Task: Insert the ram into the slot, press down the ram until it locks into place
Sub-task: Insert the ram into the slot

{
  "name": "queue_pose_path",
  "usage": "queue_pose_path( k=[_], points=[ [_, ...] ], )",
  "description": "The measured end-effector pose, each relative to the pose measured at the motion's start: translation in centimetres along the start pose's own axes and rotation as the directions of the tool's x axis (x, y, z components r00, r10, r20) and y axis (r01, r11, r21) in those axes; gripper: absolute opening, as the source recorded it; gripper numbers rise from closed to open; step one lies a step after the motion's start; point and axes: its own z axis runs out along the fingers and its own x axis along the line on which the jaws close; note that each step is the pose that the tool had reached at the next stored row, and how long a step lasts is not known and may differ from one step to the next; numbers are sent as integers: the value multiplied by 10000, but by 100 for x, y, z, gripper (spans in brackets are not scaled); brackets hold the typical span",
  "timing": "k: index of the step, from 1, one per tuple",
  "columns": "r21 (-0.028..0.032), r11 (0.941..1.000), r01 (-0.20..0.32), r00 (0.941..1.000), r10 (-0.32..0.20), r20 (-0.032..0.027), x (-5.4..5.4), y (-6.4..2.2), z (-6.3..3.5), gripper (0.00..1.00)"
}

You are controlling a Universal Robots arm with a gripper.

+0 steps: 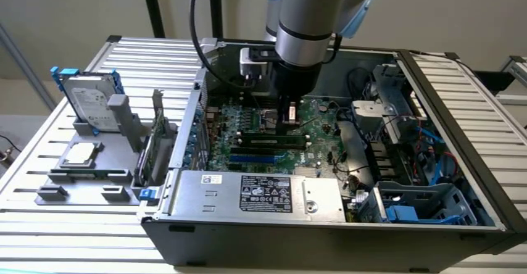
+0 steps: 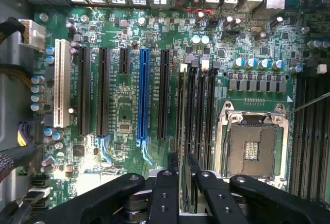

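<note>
The claw (image 1: 287, 115) hung straight down inside the open computer case (image 1: 329, 231), just above the motherboard (image 1: 247, 116). In the wrist view the claw (image 2: 186, 185) showed its two black fingers (image 2: 164, 193) standing a little apart, one on each side of the ram (image 2: 184, 183). The ram stood on its edge between them, and a narrow gap was visible on both sides, so the jaws looked released and were not pressing the stick; I could not tell for sure whether a pad touched it lightly.

The ram lay directly under the claw, not to one side. In the exterior view the ram (image 1: 270, 142) was a long dark strip in the group of black memory sockets, and its long axis ran from the exterior view's left to the exterior view's right, parallel to the near wall of the case. The slot (image 2: 181, 116) ran away from the fingers in line with the stick, beside its identical black neighbours. The blue slot (image 2: 143, 95) lay well apart from it. Whether the end latches had closed on the stick was too small to tell.

The arm (image 1: 309, 21) came in from above, with its last link vertical and the wrist over the middle of the board. The case stood on the slatted counter (image 1: 74, 224).
</note>
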Motion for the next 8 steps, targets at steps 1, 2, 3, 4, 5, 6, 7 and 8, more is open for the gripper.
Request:
queue_pose_path(
  k=[1, 2, 3, 4, 5, 6, 7, 8],
  points=[
    [0, 10000, 0, 10000, 0, 0, 1, 2, -12, 21],
    [0, 10000, 0, 10000, 0, 1, 3, 5, -21, 21],
    [0, 10000, -1, 10000, 1, 1, 4, 8, -25, 19],
    [0, 10000, -1, 10000, 1, 2, 5, 10, -27, 19],
    [0, 10000, 0, 10000, 0, 1, 5, 10, -27, 13],
    [1, 10000, 1, 10000, -1, 2, 5, 10, -27, 13],
    [0, 10000, 1, 10000, -1, 1, 5, 10, -27, 10],
    [0, 10000, 0, 10000, 0, 0, 5, 11, -28, 10]
  ],
)
